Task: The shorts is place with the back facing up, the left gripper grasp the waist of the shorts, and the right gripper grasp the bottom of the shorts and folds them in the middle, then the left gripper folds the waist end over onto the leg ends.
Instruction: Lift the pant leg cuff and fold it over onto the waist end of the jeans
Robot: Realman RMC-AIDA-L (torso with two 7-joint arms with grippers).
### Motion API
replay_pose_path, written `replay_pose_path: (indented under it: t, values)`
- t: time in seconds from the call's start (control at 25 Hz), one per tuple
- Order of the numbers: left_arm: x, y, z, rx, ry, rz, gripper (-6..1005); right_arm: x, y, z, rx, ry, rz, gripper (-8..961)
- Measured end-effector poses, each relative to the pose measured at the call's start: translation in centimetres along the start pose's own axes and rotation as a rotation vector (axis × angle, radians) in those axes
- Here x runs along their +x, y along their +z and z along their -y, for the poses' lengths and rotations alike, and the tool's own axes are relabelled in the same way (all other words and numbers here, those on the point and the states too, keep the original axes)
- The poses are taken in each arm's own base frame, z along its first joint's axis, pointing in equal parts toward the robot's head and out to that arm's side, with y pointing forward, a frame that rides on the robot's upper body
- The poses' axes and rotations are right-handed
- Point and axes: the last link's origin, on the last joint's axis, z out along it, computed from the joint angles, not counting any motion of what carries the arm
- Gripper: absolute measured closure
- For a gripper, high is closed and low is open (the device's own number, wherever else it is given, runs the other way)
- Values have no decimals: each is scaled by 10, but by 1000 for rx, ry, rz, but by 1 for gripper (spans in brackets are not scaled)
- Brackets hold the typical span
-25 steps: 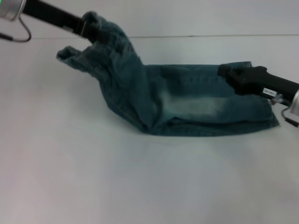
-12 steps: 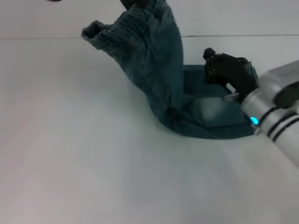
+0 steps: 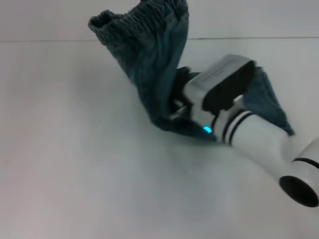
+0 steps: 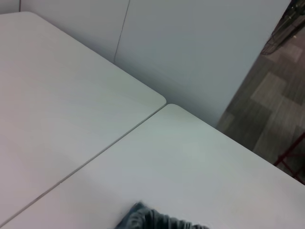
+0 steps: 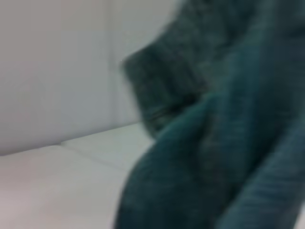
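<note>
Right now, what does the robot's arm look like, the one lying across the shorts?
The right arm is a white, glossy tube with two thin black bands around it and a dark round cap near the bottom corner. Toward the shorts it ends in a silver-grey block with a black face and a small blue light. Its claw is hidden. The left arm is out of view.

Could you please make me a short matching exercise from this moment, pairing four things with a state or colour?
Things:
1. waist
2. right gripper
3. table
4. wrist light

States:
A. white
B. raised in the air
C. glowing blue
D. low, close against the shorts

Pairs: 1-B, 2-D, 3-A, 4-C. The left gripper is out of view.
</note>
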Motion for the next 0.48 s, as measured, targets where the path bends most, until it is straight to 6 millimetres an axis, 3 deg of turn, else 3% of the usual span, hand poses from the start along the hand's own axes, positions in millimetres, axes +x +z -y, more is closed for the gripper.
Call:
replay_pose_path:
  t: [0.28,0.48]
  values:
    - [-3,2,0,-8,0,14,907,-10,6,-44,-165,-6,4,954]
    - [-10,8,0,-11,-2,30,909,-15,9,-53,-207,2,-1,955]
